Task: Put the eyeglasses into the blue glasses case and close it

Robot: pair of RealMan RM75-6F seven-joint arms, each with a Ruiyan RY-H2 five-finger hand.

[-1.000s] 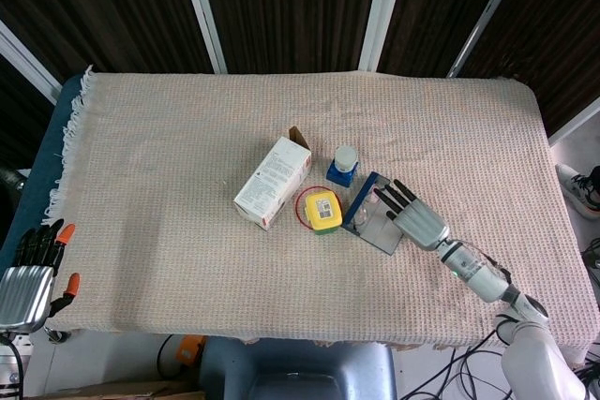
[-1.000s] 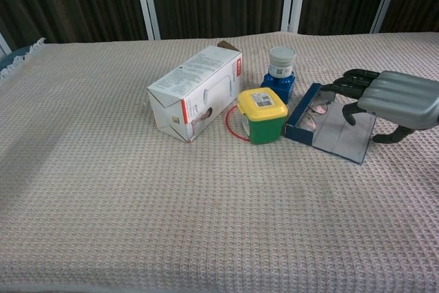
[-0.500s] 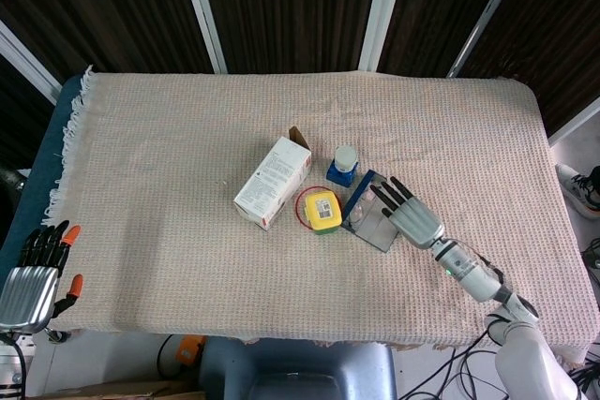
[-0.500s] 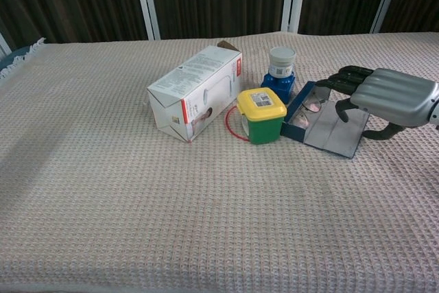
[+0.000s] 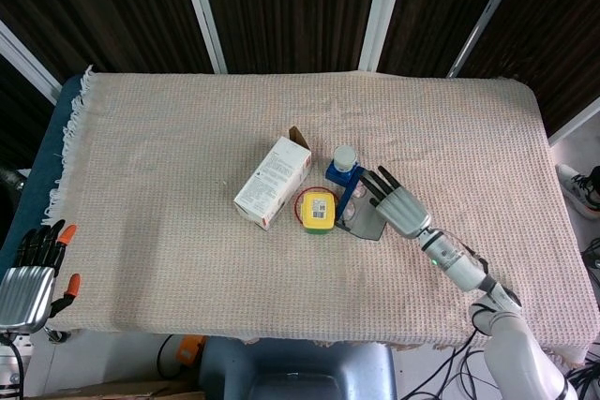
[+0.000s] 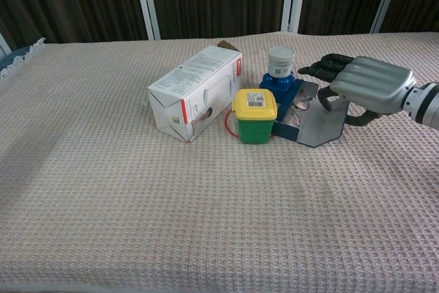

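The blue case (image 6: 296, 116) lies just right of centre frame in both views, open, glasses (image 6: 300, 104) inside, its grey lid (image 6: 322, 123) tilted up toward the right hand (image 6: 360, 84). That hand sits immediately right of the lid, fingers (image 6: 322, 68) apart and extended leftward over its upper edge, holding nothing; whether they touch it I cannot tell. Closing likely means pushing the lid left and down. Room is tight there: the green tub (image 6: 255, 115) touches the case's left side and a jar (image 6: 281, 62) on its blue block stands just behind. The left hand (image 5: 30, 274) idles, fingers apart, at lower left off the counter (image 5: 187, 269).
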